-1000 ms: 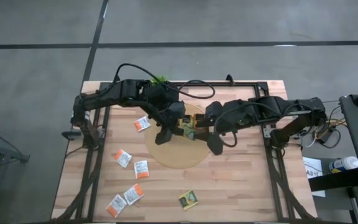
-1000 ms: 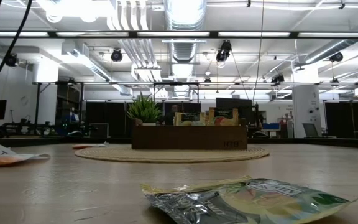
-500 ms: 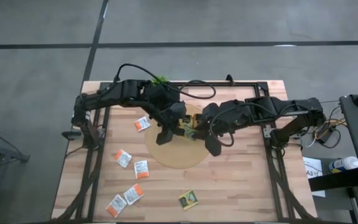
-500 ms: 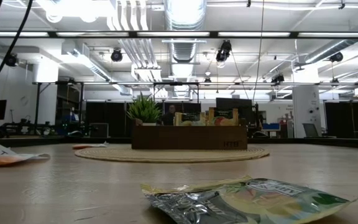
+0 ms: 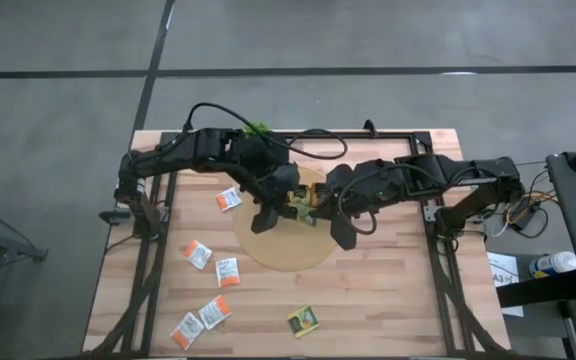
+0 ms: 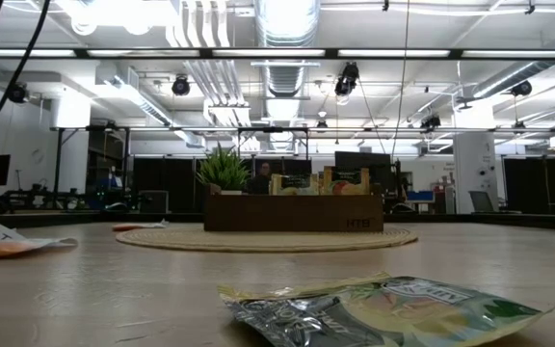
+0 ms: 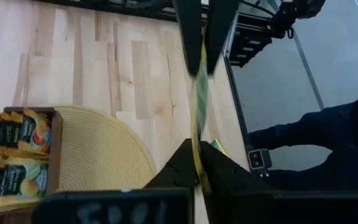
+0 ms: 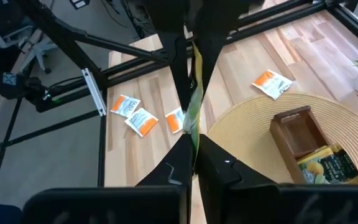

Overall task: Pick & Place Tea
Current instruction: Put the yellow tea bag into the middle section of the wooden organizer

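Wrist views show one green-and-yellow sachet [image 8: 194, 102] pinched edge-on by both the left gripper [image 7: 197, 165] and right gripper [image 8: 192, 155], apparently mid-handover. They meet over the tray [image 5: 303, 203], probably so it drops in beside matching sachets.

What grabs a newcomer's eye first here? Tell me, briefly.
Both arms meet above the round woven mat at mid-table: the left pincer and the right pincer are each shut on one green-and-yellow sachet, held edge-on between them. Beside them on the mat stands the brown tray with more green-and-yellow sachets in it, and white-and-orange sachets lie scattered over the table's left side.
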